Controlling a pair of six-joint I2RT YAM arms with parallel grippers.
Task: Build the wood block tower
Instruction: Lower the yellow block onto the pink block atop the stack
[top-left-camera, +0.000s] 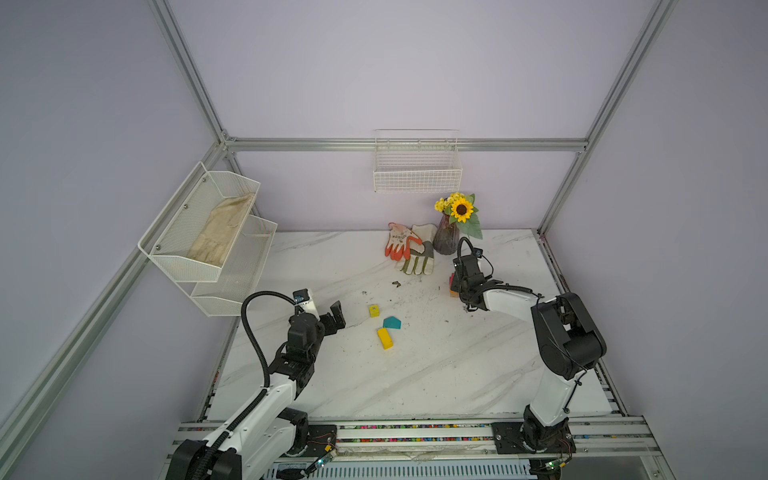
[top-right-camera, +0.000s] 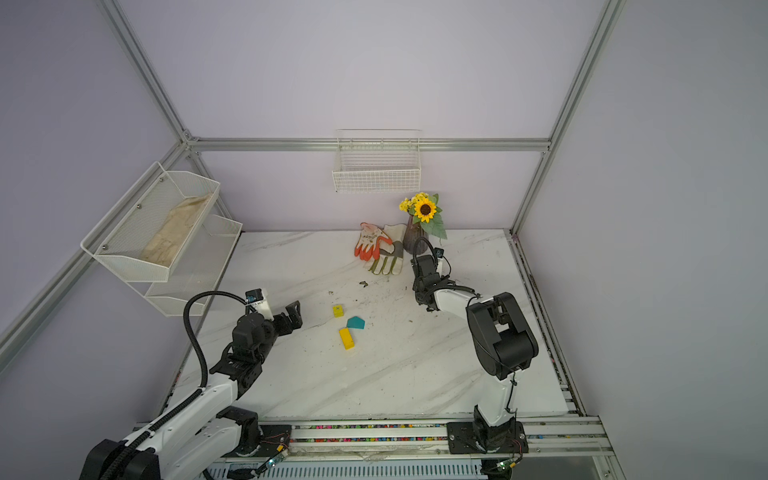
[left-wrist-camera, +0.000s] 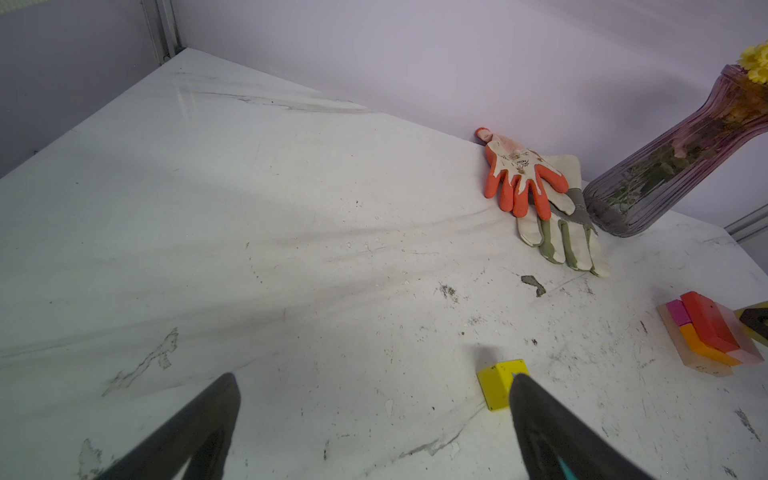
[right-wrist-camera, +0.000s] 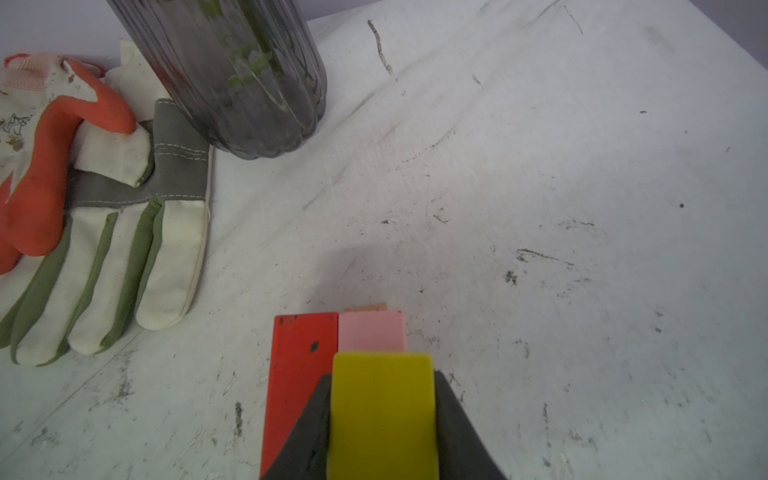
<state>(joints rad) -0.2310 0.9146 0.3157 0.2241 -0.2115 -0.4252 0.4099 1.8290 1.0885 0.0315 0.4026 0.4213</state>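
Tower (left-wrist-camera: 706, 330) is sitting toward the table's (top-left-camera: 415, 374) far edge, right of centre, near the purple vase (top-left-camera: 444, 241). Your right gripper (right-wrist-camera: 382, 376) is clamping a yellow block (right-wrist-camera: 382, 419) over its red block (right-wrist-camera: 299, 365) and pink block (right-wrist-camera: 371, 331); contact unclear. Your left gripper (left-wrist-camera: 374, 378) is hanging wide open, holding nothing, beside the yellow cube (left-wrist-camera: 496, 386).

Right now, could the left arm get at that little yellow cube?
Probably yes. The left arm's fingers stand wide open and empty, and the yellow cube sits alone just beyond them, with only bare table between.
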